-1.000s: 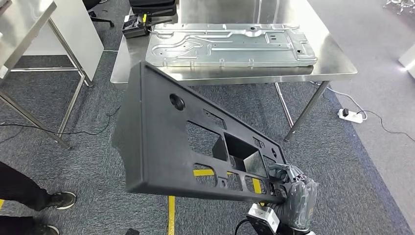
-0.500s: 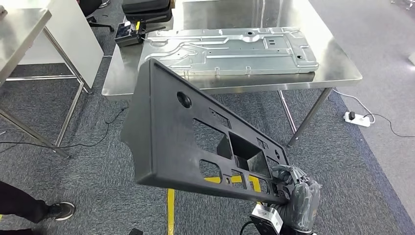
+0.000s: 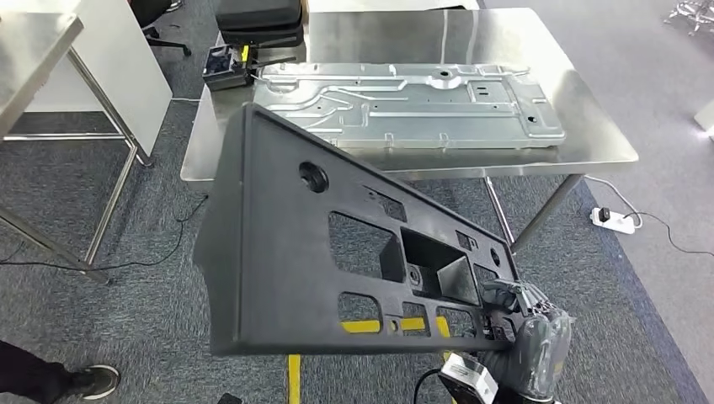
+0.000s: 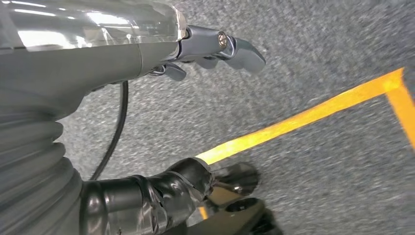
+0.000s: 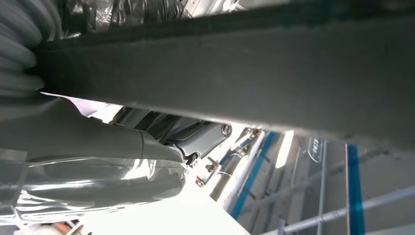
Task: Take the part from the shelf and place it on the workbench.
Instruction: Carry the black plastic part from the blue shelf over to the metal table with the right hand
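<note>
Facing steel workbench (image 3: 589, 139) on grey carpet (image 3: 151, 286); ceiling lights maybe, blurry.

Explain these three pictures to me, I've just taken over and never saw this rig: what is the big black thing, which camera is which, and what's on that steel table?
The wide picture is the robot's head camera, looking forward and down. The big black panel with cut-outs is the part being carried; the right hand grips its lower corner and holds it tilted above the carpet. Ahead stands the steel workbench, with a stamped metal sheet lying on it and a small black box at its far left corner. The other two pictures come from cameras at the wrists. The left wrist one shows the left hand holding nothing, above grey carpet with yellow tape. The right wrist one looks along the underside of the panel, which that hand grips.
</note>
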Controlling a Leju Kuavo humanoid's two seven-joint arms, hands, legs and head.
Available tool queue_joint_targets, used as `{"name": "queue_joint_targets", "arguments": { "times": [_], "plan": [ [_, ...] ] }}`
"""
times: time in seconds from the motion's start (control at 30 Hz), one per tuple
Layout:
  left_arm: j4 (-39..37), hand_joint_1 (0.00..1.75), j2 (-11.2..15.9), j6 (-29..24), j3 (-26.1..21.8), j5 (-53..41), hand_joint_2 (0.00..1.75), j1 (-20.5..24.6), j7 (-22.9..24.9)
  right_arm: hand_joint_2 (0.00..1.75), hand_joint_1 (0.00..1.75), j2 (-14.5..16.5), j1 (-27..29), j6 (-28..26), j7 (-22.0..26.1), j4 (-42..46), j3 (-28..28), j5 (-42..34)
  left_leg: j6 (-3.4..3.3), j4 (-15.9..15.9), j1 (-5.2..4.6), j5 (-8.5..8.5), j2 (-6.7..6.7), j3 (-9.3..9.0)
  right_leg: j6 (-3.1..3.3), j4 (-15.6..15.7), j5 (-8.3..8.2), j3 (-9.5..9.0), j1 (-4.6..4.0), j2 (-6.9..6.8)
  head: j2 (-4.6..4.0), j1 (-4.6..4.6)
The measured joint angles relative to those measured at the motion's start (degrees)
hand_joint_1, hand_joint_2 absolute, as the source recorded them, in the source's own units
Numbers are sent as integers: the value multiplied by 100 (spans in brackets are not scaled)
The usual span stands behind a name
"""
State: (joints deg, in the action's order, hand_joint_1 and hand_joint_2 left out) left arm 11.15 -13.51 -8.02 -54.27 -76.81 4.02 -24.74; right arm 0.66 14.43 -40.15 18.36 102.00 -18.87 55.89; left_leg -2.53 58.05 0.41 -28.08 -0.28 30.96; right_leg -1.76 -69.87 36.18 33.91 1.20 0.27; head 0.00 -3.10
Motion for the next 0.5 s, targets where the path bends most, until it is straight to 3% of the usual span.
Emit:
{"name": "queue_joint_targets", "arguments": {
  "times": [0.07,0.1,0.17,0.23,0.3,0.4,0.43,0.5],
  "plan": [
    [0,0,0,3,0,0,175,-5,-4,175,171,0,35,0,4,21,59,10,-12,0,-21,-90,-8,-101,2,-438,45,431,-2,0,0,1],
    [0,0,0,4,-1,1,175,-14,-4,175,171,0,55,0,14,31,95,10,-10,0,-31,-145,-12,-175,17,-370,-94,512,-8,0,-1,0],
    [0,0,0,1,-2,3,175,-32,-3,175,171,2,87,0,44,60,166,10,1,-7,-42,-268,-16,-339,93,262,-668,430,-46,-1,-2,-1],
    [-1,0,1,-2,-2,7,175,-31,-2,175,171,6,110,0,80,84,228,9,40,-14,-48,-374,-21,-442,181,776,-1019,323,-113,-10,-1,2],
    [-2,0,2,-3,-3,11,175,-23,-1,175,171,14,142,0,100,112,271,8,100,-22,-53,-409,-21,-508,251,885,-1028,296,-157,-11,0,-2],
    [-2,0,5,-4,-5,12,175,-17,0,175,171,41,166,0,102,155,313,8,171,171,-67,-416,-12,-500,340,1040,-1039,106,-102,4,0,0],
    [-2,0,7,-5,-6,12,175,-8,-1,175,171,55,166,0,103,163,319,8,197,404,-63,-484,-9,-379,363,1092,-1027,29,-78,1,0,7],
    [-2,0,9,-6,-5,14,175,7,-4,175,171,80,165,0,103,173,332,8,269,1088,-27,-747,-5,57,392,1149,-973,-78,-65,-11,-1,18]
  ]
}}
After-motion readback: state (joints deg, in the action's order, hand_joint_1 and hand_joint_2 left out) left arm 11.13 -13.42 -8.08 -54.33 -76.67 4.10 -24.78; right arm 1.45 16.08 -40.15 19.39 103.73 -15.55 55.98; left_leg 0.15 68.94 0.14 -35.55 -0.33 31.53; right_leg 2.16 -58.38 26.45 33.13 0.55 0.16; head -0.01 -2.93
